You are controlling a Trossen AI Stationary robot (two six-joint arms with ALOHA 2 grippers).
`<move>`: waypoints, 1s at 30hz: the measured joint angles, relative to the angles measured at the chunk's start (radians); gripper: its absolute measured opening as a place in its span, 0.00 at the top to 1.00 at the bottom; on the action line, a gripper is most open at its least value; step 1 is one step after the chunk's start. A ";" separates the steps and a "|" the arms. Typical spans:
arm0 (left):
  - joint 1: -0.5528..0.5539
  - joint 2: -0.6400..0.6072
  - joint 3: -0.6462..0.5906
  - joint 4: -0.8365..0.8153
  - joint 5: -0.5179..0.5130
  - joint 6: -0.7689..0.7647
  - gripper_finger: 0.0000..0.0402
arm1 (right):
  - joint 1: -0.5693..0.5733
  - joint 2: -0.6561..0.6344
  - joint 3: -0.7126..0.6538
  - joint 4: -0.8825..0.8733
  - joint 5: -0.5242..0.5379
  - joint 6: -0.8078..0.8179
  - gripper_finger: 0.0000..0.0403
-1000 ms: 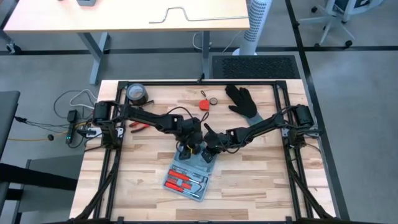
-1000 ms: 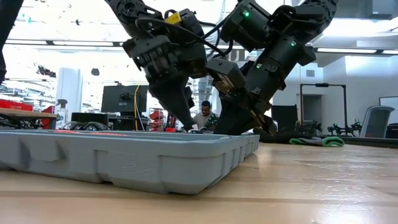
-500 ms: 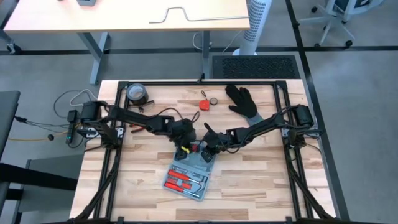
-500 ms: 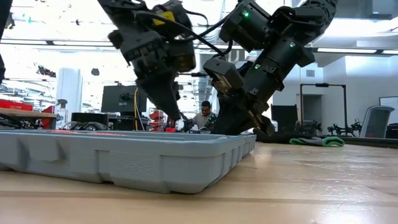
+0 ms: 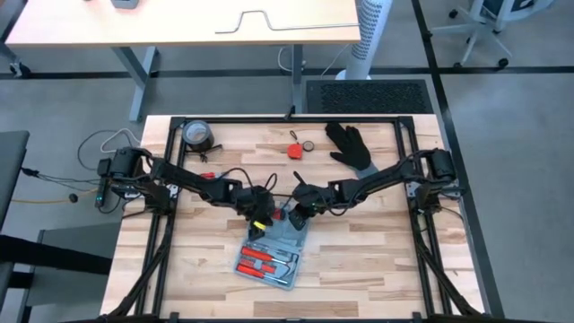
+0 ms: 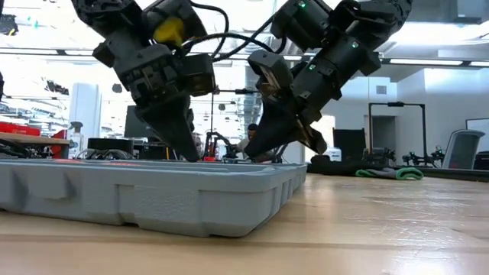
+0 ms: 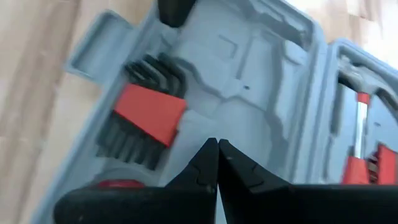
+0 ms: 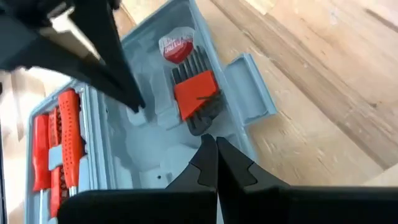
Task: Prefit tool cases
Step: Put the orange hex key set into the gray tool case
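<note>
Both arms hover over the open tool case at mid-counter: left gripper and right gripper, jaws closed and empty, above its hex-key set. Best practice: seat tools squarely, press gently.

Blue-grey tool case, red tools, black glove
</note>
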 joint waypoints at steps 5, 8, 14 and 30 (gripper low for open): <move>0.001 0.000 0.000 -0.003 -0.024 0.005 1.00 | -0.043 0.006 0.000 0.029 -0.005 -0.035 1.00; 0.001 0.015 0.000 0.000 -0.025 0.004 1.00 | -0.081 0.014 0.000 0.068 -0.026 -0.052 1.00; 0.001 0.045 -0.007 0.007 -0.025 -0.023 1.00 | -0.116 0.027 0.032 0.063 -0.083 -0.103 1.00; 0.032 0.065 -0.040 0.133 -0.101 -0.034 1.00 | -0.094 0.072 0.038 0.010 0.005 -0.161 1.00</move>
